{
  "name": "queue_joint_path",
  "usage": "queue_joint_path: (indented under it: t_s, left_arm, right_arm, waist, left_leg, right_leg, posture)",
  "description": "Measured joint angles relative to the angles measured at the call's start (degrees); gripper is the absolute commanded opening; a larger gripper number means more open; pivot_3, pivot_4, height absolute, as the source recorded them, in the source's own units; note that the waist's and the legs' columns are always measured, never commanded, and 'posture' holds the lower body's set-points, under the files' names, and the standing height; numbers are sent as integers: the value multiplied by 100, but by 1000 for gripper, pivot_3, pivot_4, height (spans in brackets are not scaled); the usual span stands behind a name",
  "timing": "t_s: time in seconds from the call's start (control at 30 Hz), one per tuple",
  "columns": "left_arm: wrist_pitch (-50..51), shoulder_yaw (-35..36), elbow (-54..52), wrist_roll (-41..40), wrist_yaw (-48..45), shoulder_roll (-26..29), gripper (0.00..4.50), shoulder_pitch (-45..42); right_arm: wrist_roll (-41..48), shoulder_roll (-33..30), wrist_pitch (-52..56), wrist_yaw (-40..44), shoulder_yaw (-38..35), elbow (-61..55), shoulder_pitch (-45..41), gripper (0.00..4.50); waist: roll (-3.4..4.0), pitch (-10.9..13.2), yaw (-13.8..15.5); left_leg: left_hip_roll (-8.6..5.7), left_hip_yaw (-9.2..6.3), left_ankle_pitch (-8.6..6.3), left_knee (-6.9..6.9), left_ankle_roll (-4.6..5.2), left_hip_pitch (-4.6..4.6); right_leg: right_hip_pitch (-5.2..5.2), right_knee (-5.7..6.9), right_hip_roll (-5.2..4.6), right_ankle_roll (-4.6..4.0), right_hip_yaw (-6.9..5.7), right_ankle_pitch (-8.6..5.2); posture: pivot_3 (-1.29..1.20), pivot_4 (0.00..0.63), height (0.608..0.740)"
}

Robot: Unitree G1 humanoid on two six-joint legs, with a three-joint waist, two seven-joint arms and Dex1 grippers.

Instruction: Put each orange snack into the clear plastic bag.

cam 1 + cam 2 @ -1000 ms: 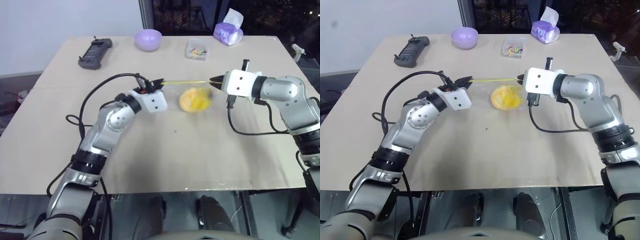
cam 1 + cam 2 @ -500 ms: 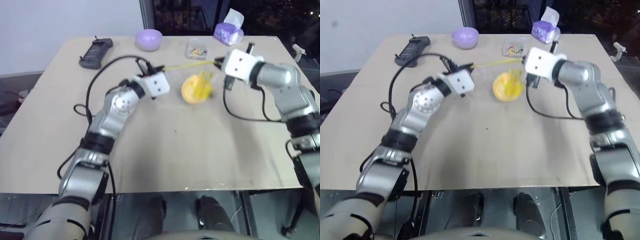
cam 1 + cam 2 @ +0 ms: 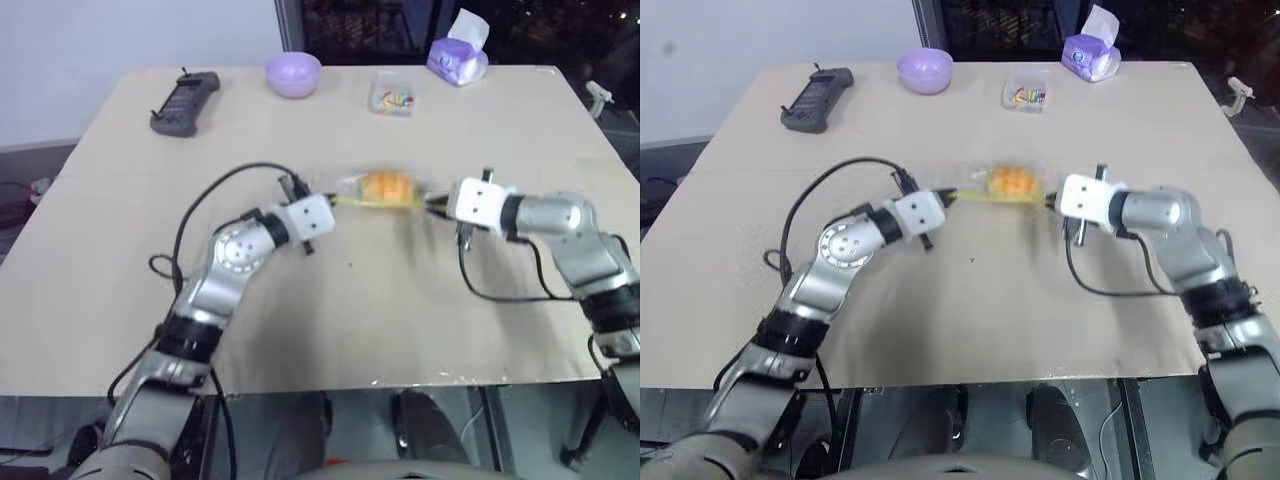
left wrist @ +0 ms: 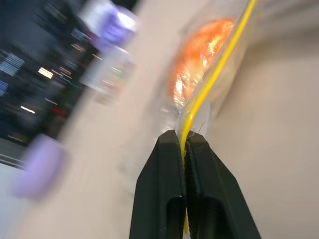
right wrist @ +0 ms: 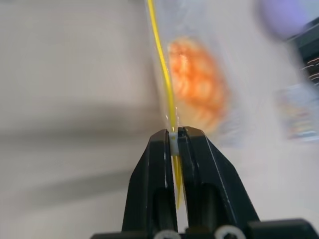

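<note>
Spanning both end effectors: clear plastic bag [image 3: 385, 188]

Even, soft overhead light on the table [image 3: 90, 230]; shadows faint. Dark window strip behind, w/ small specks of light. Head views fairly sharp, but the bag [image 3: 385, 188] and bun [image 3: 384, 184] smear w/ motion blur. Wrist views: fingers [image 4: 164, 199] crisp, background heavily streaked, bowl [image 4: 37, 164] just a lilac blob.

You see the orange snack [image 3: 1009, 182] inside the clear plastic bag [image 3: 992, 185], stretched between your left gripper [image 3: 948, 194] and right gripper [image 3: 1049, 201], each pinching one end of its yellow strip [image 3: 971, 195].
</note>
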Motion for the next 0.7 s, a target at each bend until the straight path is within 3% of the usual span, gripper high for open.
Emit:
queue_joint_path:
  t_s: [0.17, 0.27, 0.37, 0.53, 0.7]
  left_arm:
    - [799, 83, -710, -536, -394, 21, 3626, 735]
    - [1217, 365, -1071, -1091, -512, -142, 3626, 990]
    - [1903, 904, -1586, -2082, -863, -48, 3626, 2008]
    - [2045, 1515, -1641, -2662, -872, -38, 3626, 2491]
    - [1863, 1646, -1531, -2847, -890, -138, 3626, 2924]
  right_arm:
    - [189, -112, 696, 66, -235, -429, 532, 3451]
    - [573, -117, 865, 194, -524, -672, 824, 3451]
    - [1555, -117, 1071, 462, -1384, -652, 1851, 3451]
    - [2227, 249, 1055, 252, -2212, -691, 2880, 3451]
    - [2445, 761, 858, 80, -2291, -775, 3522, 3451]
  waist:
    - [-1, 1, 23]
    - [-4, -3, 23]
    - [0, 1, 22]
    - [-1, 1, 43]
    - [4, 1, 26]
  left_leg:
    - [-1, -10, -8, 24, 15, 74]
    - [3, -14, -8, 21, 15, 90]
    - [12, -11, -13, -12, 20, 136]
    - [15, -18, -14, -12, 20, 149]
    - [13, -7, -14, -10, 20, 151]
  right_leg:
    - [67, 44, 4, 0, -8, -1]
    - [89, 39, 6, -1, -10, -1]
    - [149, -24, 6, -2, -17, -4]
    - [172, -39, 7, -1, -26, -2]
    - [171, -41, 6, 0, -14, -1]
  posture:
    - [0, 150, 740]
    - [0, 150, 740]
    - [0, 150, 740]
    - [0, 150, 740]
    - [0, 150, 740]
